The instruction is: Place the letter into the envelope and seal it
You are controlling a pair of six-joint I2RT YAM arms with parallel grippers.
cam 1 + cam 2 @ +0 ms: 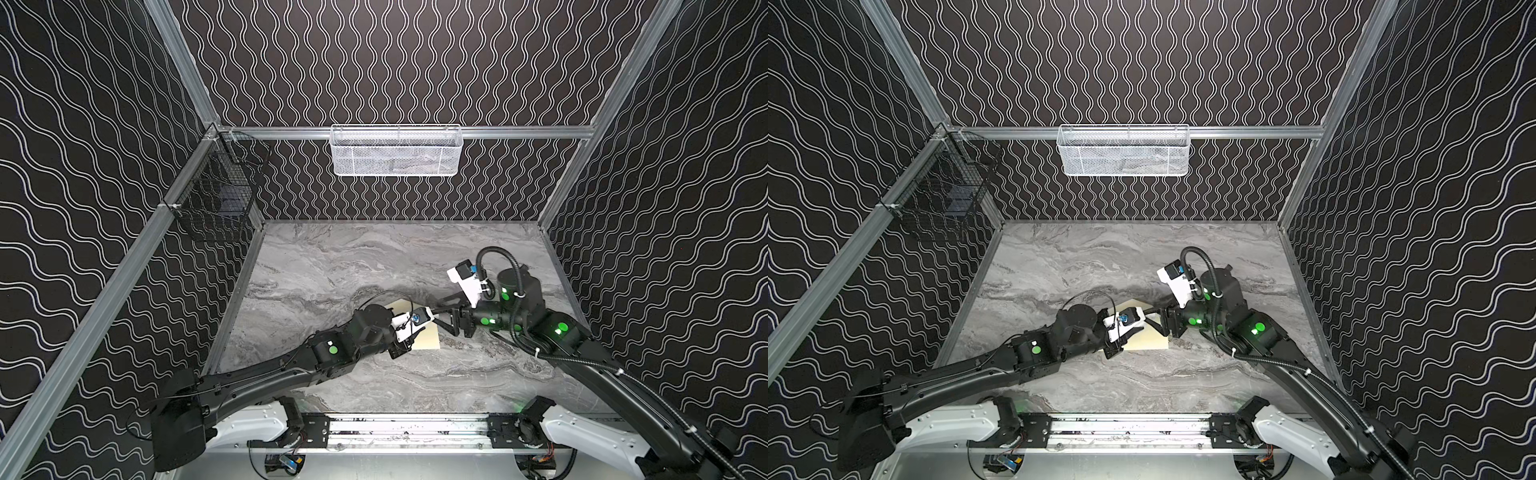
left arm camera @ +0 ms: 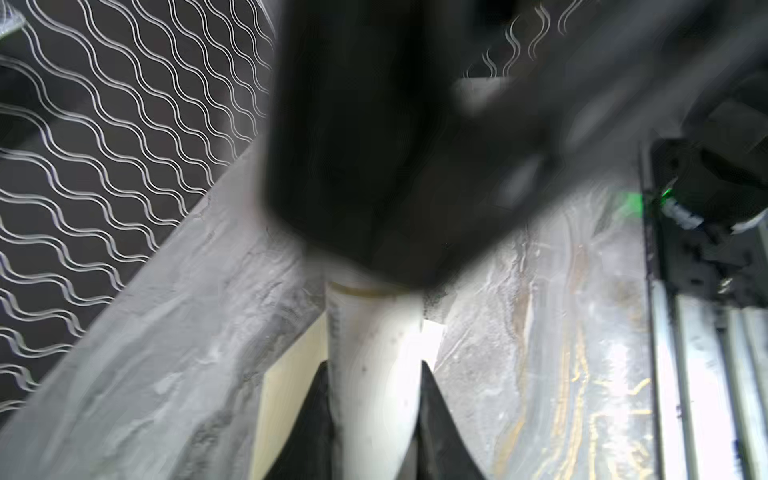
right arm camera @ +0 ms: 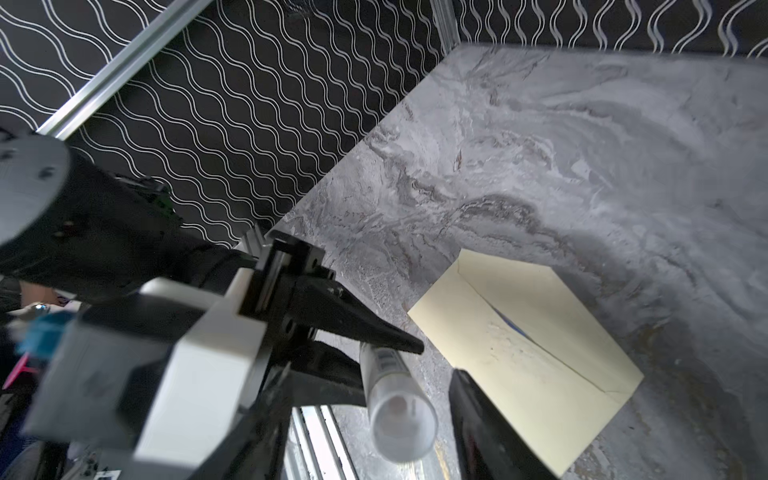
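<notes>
The cream envelope [image 1: 430,338] [image 1: 1152,341] lies flat on the marble table, partly under both grippers. In the right wrist view the envelope [image 3: 536,365] shows its flap seam, and a thin blue sliver of the letter [image 3: 510,325] peeks out there; the rest of the letter is hidden. My left gripper [image 2: 374,365] [image 1: 424,326] is shut on a white cylinder [image 2: 374,353] [image 3: 395,399] and holds it above the table. My right gripper [image 3: 370,399] [image 1: 438,320] stands open, its fingers on either side of the cylinder's free end and apart from it.
A white mesh basket [image 1: 397,151] hangs on the back wall. On the left wall hangs a black wire basket [image 1: 216,195]. A metal rail [image 1: 407,428] runs along the table's front edge. Patterned walls close off three sides.
</notes>
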